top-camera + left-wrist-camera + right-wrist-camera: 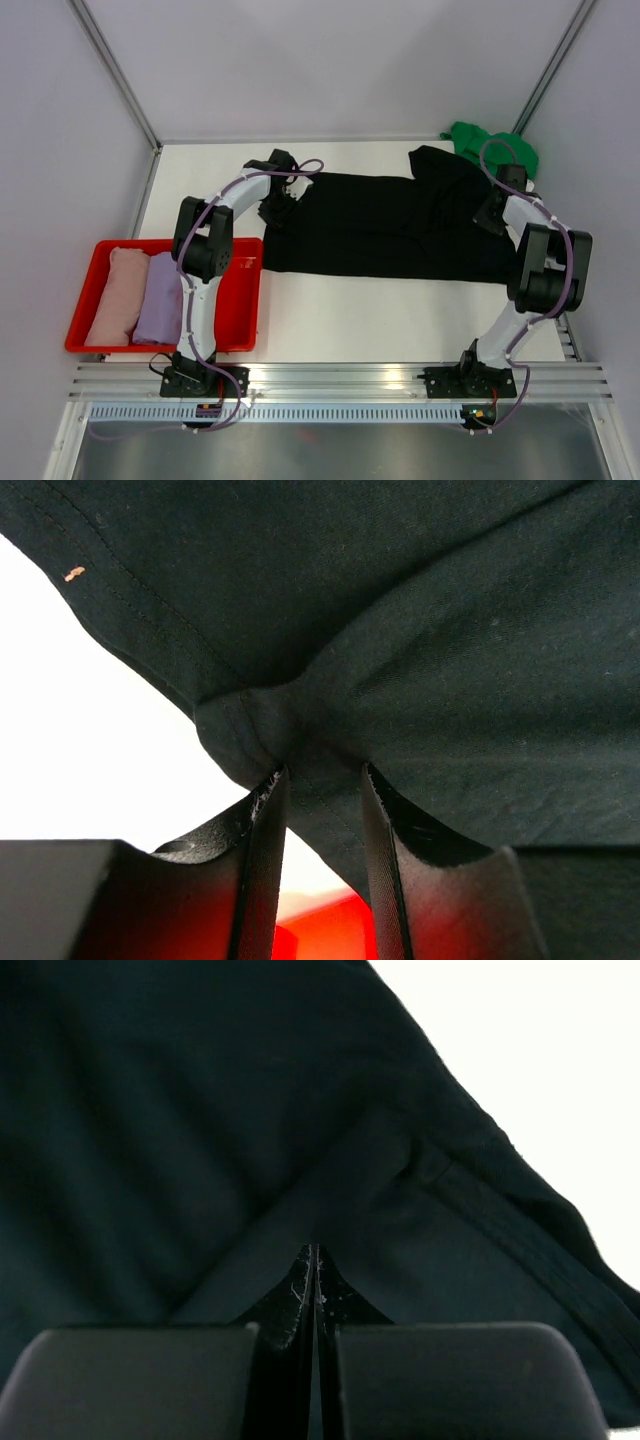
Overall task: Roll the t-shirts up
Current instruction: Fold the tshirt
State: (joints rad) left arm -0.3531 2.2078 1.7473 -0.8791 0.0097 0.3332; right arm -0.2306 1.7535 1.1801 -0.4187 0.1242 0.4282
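Left fingers point(262, 870): part-open, over the black t-shirt point(370, 225) at its edge.
Right fingers point(295, 1305): closed; hold unclear.
Next: we roll evenly, cloth taut.

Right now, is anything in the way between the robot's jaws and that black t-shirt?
Nothing visible. The left jaws are still part-open at the black t-shirt; the right jaws are shut, tips against its cloth.

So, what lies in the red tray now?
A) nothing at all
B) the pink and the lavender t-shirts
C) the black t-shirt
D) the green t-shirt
B: the pink t-shirt and the lavender t-shirt lie rolled, side by side, in the red tray.
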